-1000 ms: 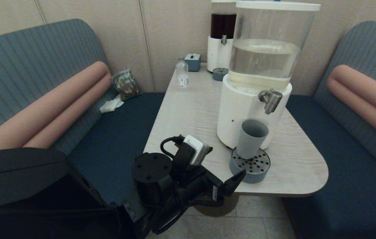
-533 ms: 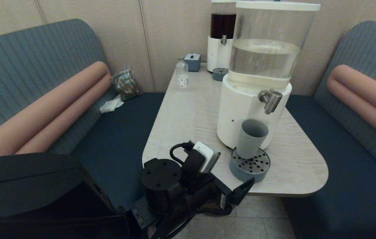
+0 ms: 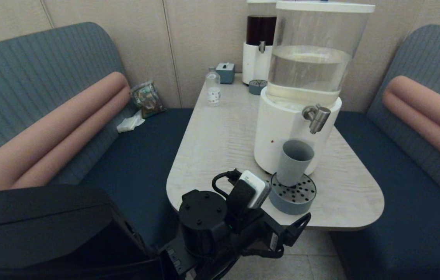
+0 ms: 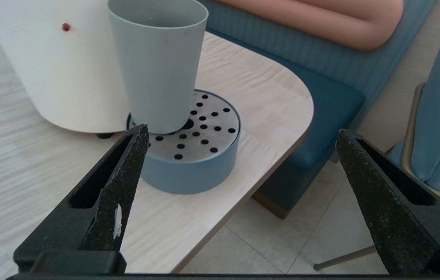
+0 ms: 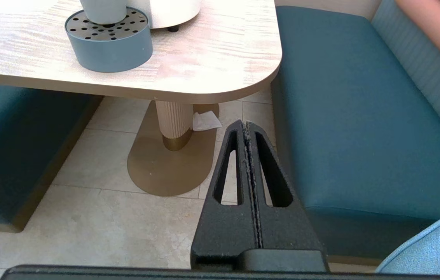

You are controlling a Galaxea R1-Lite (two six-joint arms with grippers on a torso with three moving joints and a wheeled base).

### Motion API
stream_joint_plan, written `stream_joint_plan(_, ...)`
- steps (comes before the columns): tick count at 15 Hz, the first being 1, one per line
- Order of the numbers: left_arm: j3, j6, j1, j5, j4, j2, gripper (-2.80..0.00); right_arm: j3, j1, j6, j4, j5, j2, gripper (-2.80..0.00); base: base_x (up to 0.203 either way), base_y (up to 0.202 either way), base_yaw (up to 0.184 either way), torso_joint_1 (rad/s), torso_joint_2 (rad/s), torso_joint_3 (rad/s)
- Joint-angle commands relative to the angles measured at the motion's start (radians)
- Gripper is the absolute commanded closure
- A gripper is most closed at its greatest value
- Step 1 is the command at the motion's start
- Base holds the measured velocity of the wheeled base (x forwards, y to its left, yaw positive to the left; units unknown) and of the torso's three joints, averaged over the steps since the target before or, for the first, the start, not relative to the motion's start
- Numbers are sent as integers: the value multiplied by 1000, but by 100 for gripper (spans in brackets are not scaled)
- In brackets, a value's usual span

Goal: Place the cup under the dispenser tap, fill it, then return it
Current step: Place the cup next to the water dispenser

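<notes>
The grey-blue cup [image 3: 294, 163] [image 4: 158, 66] stands upright on the round perforated drip tray [image 3: 293, 200] [image 4: 189, 175], below the steel dispenser tap [image 3: 315, 116] of the large white-based dispenser [image 3: 278, 132]. My left gripper [image 3: 292, 233] [image 4: 241, 130] is open and empty at the table's near edge, in front of the tray and clear of the cup. In the right wrist view my right gripper [image 5: 245, 123] is shut on nothing, at about table height beside the table; the cup's base [image 5: 103, 9] and the tray [image 5: 109, 50] show there.
On the pale wooden table [image 3: 224, 132] the far end holds a dark-liquid dispenser [image 3: 261, 35], a second small tray [image 3: 257, 86], a small clear bottle [image 3: 213, 87] and a blue box [image 3: 226, 72]. Blue benches flank the table on both sides.
My left arm has moved to the right. The cup, tray and dispenser have not moved.
</notes>
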Motion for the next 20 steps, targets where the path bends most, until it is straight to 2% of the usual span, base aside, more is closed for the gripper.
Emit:
stream_joint_plan(1,-21,1,-1,1,-8,24,-280,0,1,-1,-1,0,1,0,0,0,0,0,0,0)
stream_joint_plan(9,-122,28,0,26,-5,76,-280,0,1,-1,-1,0,1,0,0,0,0,0,0,0)
stream_joint_plan(12,-174,59,5,46,-7,119,-280,1,0,-1,-1,0,1,0,0,0,0,0,0,0)
stream_joint_plan(20,-286,62,31,68,41,163,-280,0,0,-1,-1,0,1,0,0,0,0,0,0,0)
